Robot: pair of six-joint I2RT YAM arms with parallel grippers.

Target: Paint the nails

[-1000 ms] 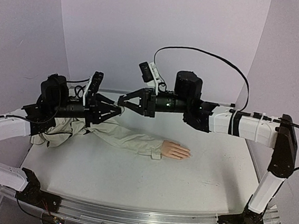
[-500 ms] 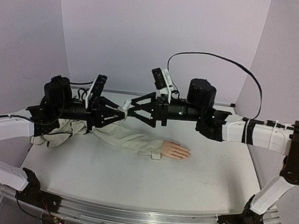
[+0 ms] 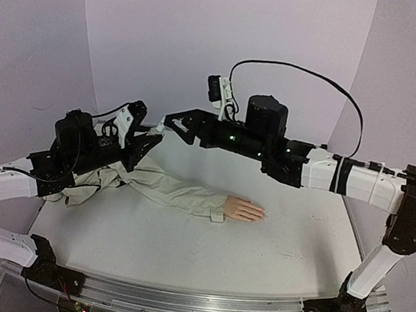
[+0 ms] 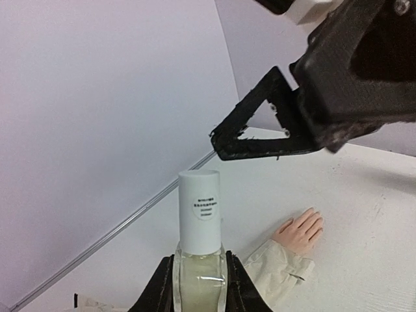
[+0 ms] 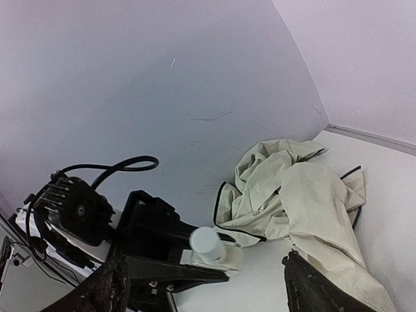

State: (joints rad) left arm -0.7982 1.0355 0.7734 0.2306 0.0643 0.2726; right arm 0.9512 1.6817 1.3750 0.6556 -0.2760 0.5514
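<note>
The peach mannequin hand lies palm down on the white table, its beige sleeve running off to the left. The hand also shows in the left wrist view; its nails are too small to make out. My left gripper is shut on a clear polish bottle with its white cap on. My right gripper hangs open just above and beyond the capped bottle, apart from it. One of its fingers shows above the cap.
The jacket's bunched body lies at the table's back left, under my left arm. The lilac walls close the back and sides. A black cable loops above my right arm.
My right gripper has turned and moved up. My left gripper has tilted upward, still holding the bottle.
</note>
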